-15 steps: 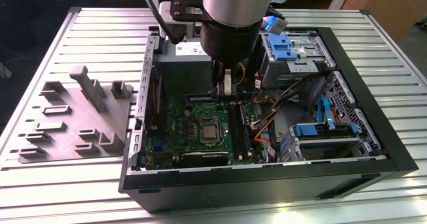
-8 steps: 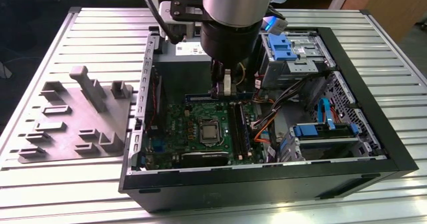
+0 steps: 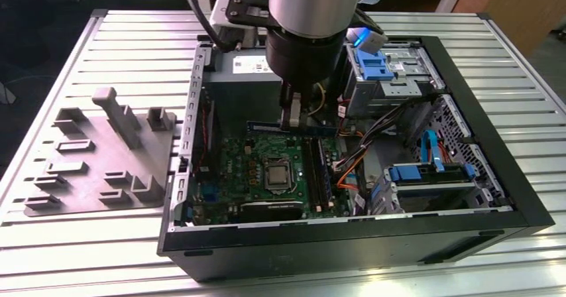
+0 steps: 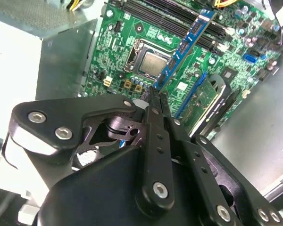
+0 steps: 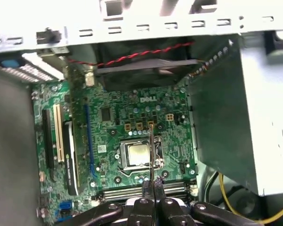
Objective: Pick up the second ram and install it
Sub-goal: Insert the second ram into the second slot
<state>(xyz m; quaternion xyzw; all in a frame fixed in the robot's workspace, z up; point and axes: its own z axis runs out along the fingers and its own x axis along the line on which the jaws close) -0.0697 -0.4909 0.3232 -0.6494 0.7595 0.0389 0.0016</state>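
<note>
I hold the gripper (image 4: 156, 94) clamped on the second ram (image 4: 184, 47) over the motherboard (image 4: 125, 47), with the open computer case (image 3: 354, 237) on a slatted metal table (image 3: 132, 45).

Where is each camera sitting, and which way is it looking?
Exterior view: off the arm, high up, looking down at the table and into the open computer case; the arm and gripper show, holding the second ram.
First wrist view: rides on the arm, looking past the gripper's tips at the motherboard and processor.
Second wrist view: rides on the arm, looking slantwise along the gripper's black links.
Shared: both wrist views show the gripper shut on the second ram, with the processor beyond.
</note>
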